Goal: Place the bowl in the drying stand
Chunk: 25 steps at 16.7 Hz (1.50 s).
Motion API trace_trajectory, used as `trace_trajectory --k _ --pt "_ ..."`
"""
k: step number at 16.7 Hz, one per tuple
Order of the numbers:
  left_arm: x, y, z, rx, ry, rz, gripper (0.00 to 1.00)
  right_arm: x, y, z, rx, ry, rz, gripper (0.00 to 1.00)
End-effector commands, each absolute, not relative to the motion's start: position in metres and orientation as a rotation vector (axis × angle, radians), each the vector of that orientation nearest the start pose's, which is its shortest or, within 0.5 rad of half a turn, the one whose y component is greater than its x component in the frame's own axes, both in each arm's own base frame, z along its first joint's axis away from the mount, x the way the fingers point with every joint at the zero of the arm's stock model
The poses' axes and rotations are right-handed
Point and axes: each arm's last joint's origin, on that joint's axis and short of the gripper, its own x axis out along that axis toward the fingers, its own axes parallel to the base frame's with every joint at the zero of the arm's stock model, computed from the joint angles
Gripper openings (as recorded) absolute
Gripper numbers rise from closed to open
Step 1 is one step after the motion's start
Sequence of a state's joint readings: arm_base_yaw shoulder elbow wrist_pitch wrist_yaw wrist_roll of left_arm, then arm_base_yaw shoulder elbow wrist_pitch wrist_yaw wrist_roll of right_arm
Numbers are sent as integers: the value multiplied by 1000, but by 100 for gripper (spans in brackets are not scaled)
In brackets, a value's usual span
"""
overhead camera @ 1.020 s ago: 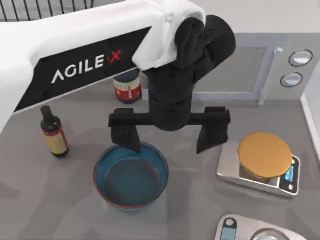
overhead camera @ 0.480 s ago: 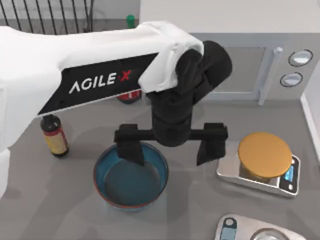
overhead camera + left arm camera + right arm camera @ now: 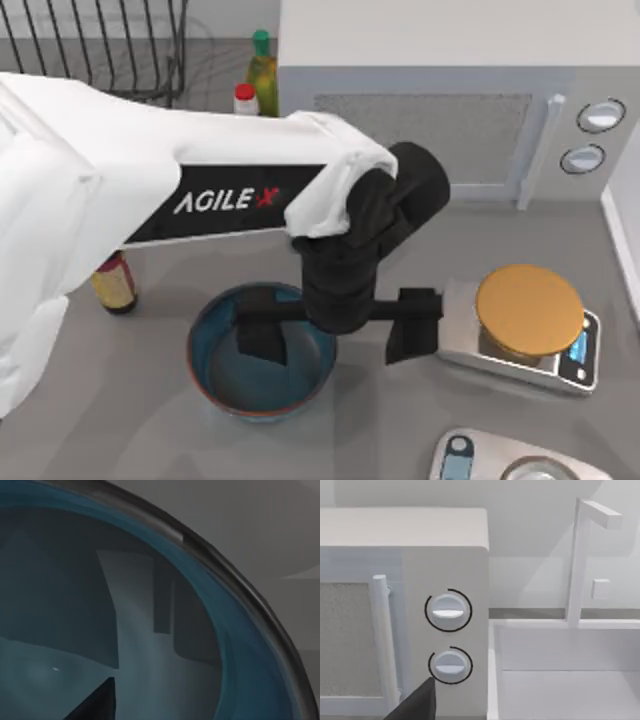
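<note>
The left gripper (image 3: 335,335) straddles the blue bowl's (image 3: 262,350) right rim, jaws spread, one finger inside. The drying stand (image 3: 110,45) stands at the surface's far left corner.

The left arm has come down and moved toward the lower left of the top view, so its white body now covers more of the left side. The left gripper (image 3: 335,340) sits lower: one finger (image 3: 262,338) is now deep inside the bowl (image 3: 262,352), the other stands outside the rim, close to the kitchen scale (image 3: 520,330). The small bottles (image 3: 256,82) at the upper middle and more of the drying stand (image 3: 110,45) at the upper left are now uncovered. The brown bottle (image 3: 113,288) is now partly hidden under the arm.
</note>
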<state>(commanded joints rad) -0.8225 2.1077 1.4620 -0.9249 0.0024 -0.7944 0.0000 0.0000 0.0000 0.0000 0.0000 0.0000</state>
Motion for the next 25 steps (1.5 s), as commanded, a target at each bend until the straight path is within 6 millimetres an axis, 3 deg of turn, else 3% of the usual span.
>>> trace_trajectory --k 1,14,25 --pt "270 -285 128 15 1571 -16 100 106 -1 160 0 0 0 100" --pt "270 -285 128 15 1571 -16 2 106 -1 160 0 0 0 100" --pt "270 -286 131 16 1571 -15 0 106 -1 160 0 0 0 100"
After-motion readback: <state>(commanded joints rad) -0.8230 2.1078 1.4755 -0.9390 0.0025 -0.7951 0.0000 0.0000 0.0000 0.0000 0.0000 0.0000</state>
